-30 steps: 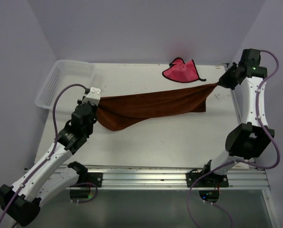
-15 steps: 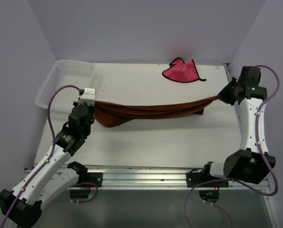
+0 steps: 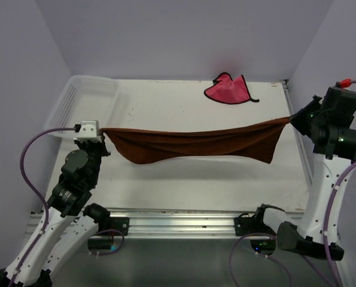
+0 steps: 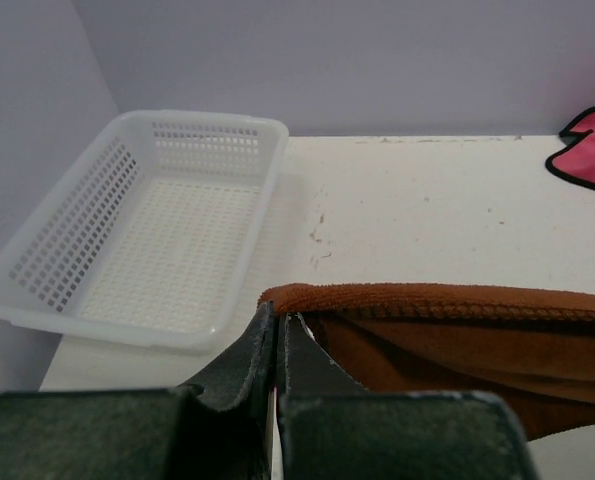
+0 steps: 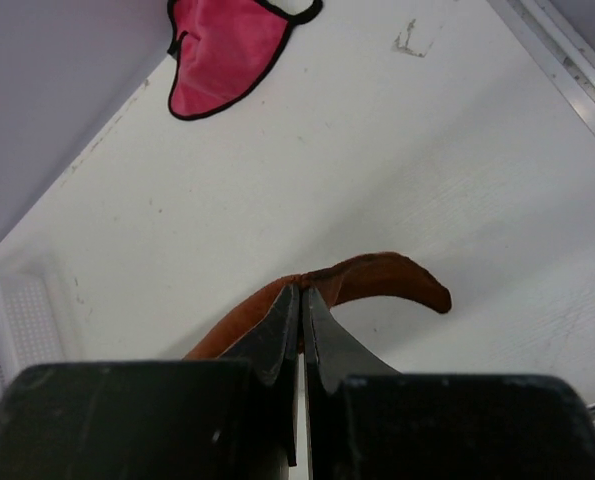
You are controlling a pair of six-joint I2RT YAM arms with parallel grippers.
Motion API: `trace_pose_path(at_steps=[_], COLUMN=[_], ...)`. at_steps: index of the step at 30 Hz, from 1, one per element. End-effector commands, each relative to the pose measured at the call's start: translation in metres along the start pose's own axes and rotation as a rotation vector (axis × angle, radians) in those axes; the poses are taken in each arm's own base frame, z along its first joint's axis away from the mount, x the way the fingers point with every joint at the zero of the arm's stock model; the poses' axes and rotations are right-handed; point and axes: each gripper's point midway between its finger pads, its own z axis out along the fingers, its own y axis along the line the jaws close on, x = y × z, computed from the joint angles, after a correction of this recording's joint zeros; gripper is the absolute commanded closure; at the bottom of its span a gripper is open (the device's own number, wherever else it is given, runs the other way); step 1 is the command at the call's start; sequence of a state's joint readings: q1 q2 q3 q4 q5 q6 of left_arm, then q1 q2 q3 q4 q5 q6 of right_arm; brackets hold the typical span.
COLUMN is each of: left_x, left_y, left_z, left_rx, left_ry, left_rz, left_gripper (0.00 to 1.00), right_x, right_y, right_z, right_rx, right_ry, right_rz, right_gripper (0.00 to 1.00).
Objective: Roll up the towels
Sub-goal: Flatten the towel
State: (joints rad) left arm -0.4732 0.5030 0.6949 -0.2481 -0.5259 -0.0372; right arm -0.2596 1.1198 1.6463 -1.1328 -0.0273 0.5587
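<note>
Holding the brown towel (image 3: 195,143) stretched between our arms, we pinch its left corner tight in our left gripper (image 3: 103,129) and its right corner in our right gripper (image 3: 290,119). It sags in the middle over the table (image 3: 183,179). The pink towel (image 3: 227,89) lies at the far edge, well apart from the basket (image 3: 63,103).

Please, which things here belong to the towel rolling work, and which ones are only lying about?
Belong to the job:
- brown towel, hanging stretched between the left gripper and the right gripper, each shut on one end

Only lying about:
- pink towel, lying apart at the far side, not touched
- white mesh basket, at the far left
</note>
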Motion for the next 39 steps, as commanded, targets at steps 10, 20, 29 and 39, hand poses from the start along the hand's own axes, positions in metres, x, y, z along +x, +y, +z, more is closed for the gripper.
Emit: trace_pose_path(at_steps=[10,20,29,39], left_x=[0.016,0.115,0.167,0.135], left_y=[-0.029,-0.109,-0.134,-0.127], left_z=[-0.01,0.006,0.024,0.042], left_rx=[0.158,0.567,0.661,0.581], left_ry=[0.12,0.498,0.775,0.701], left_rz=[-0.07,0.197,0.319,0.346], left_gripper=[0.9,0.94,0.69,0.49], right_x=[0.017,0.044,0.058,0.066], right_y=[-0.017,-0.038,-0.041,-0.039], right_z=[0.008,0.104,0.16,0.184], right_rx=[0.079,0.143,0.149,0.135], right_ry=[0.056,0.144,0.217,0.265], right_rz=[0.045,0.053,0.072,0.07], right_gripper=[1.0,1.0,1.0,1.0])
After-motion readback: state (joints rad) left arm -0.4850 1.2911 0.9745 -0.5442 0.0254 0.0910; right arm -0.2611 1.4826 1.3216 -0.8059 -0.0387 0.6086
